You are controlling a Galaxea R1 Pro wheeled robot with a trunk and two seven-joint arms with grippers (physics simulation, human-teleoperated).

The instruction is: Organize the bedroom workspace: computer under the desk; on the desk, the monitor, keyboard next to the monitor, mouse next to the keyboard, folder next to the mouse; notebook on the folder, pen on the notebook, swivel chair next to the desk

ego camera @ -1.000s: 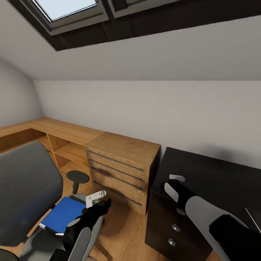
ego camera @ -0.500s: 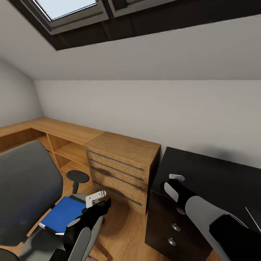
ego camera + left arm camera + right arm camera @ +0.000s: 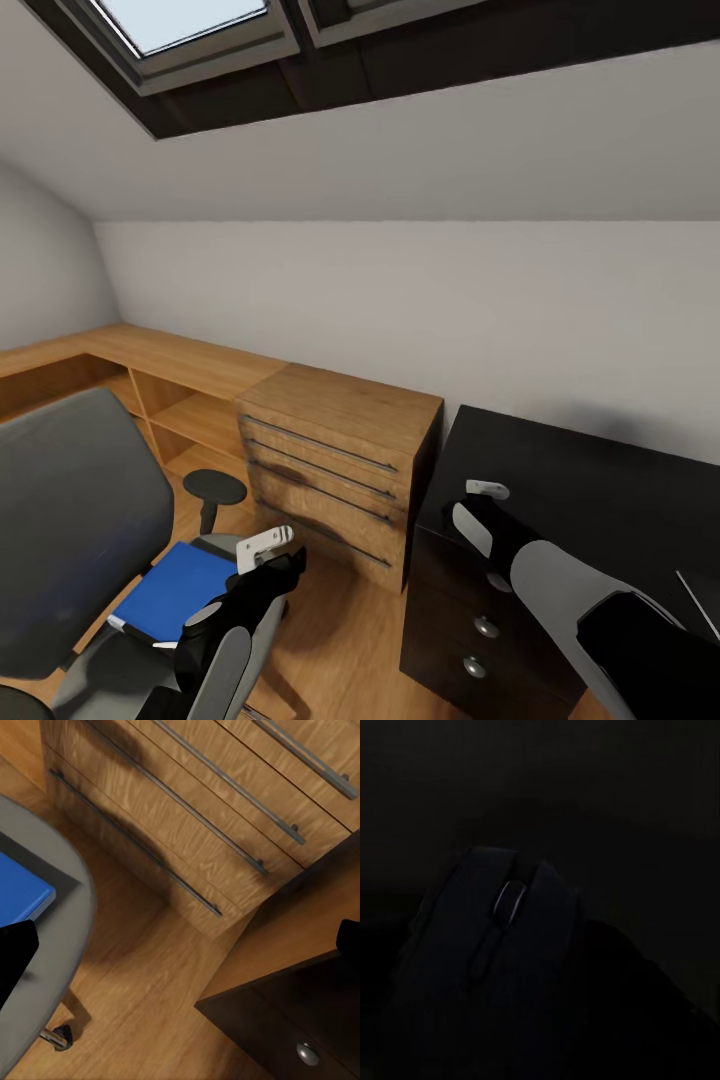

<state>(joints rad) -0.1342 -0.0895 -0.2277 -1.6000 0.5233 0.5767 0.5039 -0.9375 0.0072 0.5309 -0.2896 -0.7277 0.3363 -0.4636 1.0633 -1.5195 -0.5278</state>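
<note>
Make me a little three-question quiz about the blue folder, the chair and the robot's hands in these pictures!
1. True or false: the blue folder lies on the swivel chair seat.
2. Which gripper is over the black desk? A) left gripper B) right gripper
3. Fill in: the right wrist view shows a dark ____ with a scroll wheel.

Key: 1 true. 2 B; the left gripper is beside the chair, near the folder. 3 mouse.
</note>
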